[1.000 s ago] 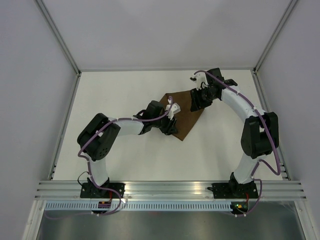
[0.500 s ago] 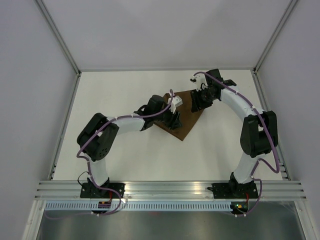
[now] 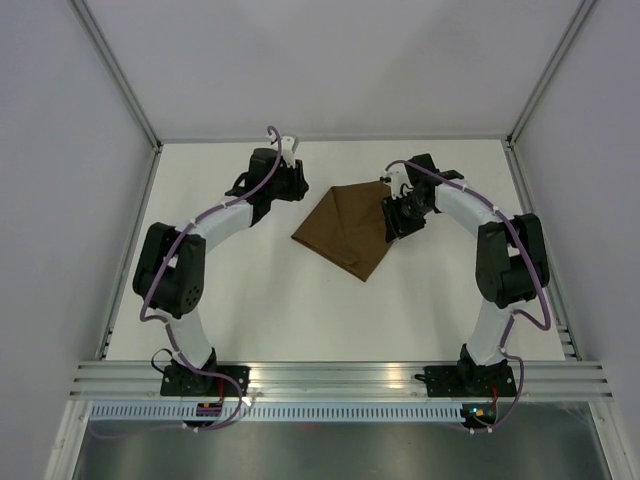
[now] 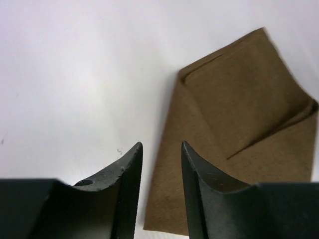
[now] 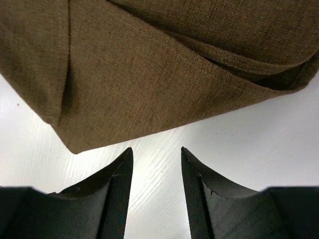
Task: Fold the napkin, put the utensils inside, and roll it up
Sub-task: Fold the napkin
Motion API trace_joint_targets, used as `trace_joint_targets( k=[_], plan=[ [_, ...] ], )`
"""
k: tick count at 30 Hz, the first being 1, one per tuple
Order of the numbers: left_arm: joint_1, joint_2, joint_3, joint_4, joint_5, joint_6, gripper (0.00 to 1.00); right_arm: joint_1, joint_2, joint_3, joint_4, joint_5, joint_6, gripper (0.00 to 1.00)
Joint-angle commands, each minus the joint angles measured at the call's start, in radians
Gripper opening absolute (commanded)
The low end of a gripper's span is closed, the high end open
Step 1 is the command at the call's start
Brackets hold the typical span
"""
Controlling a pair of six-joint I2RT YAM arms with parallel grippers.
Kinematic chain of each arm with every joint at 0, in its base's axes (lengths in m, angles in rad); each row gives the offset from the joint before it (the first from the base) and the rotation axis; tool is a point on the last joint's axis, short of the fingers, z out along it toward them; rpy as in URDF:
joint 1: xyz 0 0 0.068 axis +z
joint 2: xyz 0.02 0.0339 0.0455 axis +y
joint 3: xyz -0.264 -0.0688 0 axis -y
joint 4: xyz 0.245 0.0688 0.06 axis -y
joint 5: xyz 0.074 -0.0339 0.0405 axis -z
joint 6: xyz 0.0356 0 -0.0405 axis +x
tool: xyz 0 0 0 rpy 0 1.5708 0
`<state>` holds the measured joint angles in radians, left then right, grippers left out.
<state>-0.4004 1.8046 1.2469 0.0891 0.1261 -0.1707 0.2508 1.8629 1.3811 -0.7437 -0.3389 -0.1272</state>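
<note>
The dark-brown napkin (image 3: 345, 230) lies folded flat in the middle of the white table, with a folded layer on top. My left gripper (image 3: 296, 188) is open and empty, above the table just off the napkin's far-left side. The left wrist view shows the napkin (image 4: 239, 99) ahead and to the right of its fingertips (image 4: 160, 144). My right gripper (image 3: 392, 220) is open and empty at the napkin's right edge. In the right wrist view its fingertips (image 5: 156, 148) are over bare table just short of the cloth (image 5: 149, 74). No utensils are in view.
White walls with metal corner posts (image 3: 120, 75) enclose the table on three sides. An aluminium rail (image 3: 330, 375) runs along the near edge, carrying both arm bases.
My left arm has swung off the napkin, up and to the far left. The napkin now lies uncovered and folded. My right gripper has shifted slightly nearer along the right edge.
</note>
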Motion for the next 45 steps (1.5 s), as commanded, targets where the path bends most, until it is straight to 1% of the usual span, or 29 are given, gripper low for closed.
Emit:
trace_joint_targets(
  k=[1, 5, 10, 15, 17, 22, 26, 29, 34, 41, 43, 45],
  plan=[
    [0.020, 0.093, 0.051, -0.112, -0.056, -0.075, 0.41, -0.004, 0.059, 0.001, 0.004, 0.021, 0.035, 0.50],
    [0.026, 0.168, 0.072, -0.143, -0.054, -0.088, 0.39, -0.010, 0.120, 0.019, 0.009, 0.014, 0.035, 0.50],
    [0.026, 0.203, 0.042, -0.138, -0.040, -0.134, 0.36, -0.012, 0.182, 0.056, 0.015, 0.026, 0.031, 0.50],
    [0.018, 0.180, -0.033, -0.095, -0.008, -0.197, 0.35, -0.016, 0.240, 0.133, 0.010, 0.046, 0.011, 0.50],
    [0.008, 0.168, -0.073, -0.095, -0.008, -0.210, 0.34, -0.016, 0.258, 0.174, 0.009, 0.064, 0.006, 0.50],
    [-0.029, 0.138, -0.167, -0.029, -0.036, -0.256, 0.34, -0.016, 0.324, 0.251, 0.012, 0.081, -0.018, 0.50],
    [-0.055, 0.108, -0.240, 0.006, -0.045, -0.296, 0.33, -0.016, 0.355, 0.289, 0.012, 0.090, -0.044, 0.50],
    [-0.080, 0.093, -0.286, 0.017, -0.092, -0.322, 0.33, -0.016, 0.371, 0.311, 0.012, 0.104, -0.058, 0.50],
    [-0.081, 0.053, -0.346, 0.026, -0.106, -0.352, 0.34, -0.016, 0.364, 0.312, 0.015, 0.112, -0.077, 0.50],
    [-0.083, -0.007, -0.391, 0.008, -0.161, -0.355, 0.36, -0.016, 0.369, 0.349, 0.009, 0.107, -0.081, 0.51],
    [-0.081, -0.017, -0.395, 0.000, -0.180, -0.355, 0.39, -0.016, 0.363, 0.354, 0.003, 0.115, -0.080, 0.52],
    [-0.071, -0.030, -0.380, -0.011, -0.198, -0.345, 0.44, -0.019, 0.337, 0.346, 0.001, 0.117, -0.075, 0.52]
  ],
)
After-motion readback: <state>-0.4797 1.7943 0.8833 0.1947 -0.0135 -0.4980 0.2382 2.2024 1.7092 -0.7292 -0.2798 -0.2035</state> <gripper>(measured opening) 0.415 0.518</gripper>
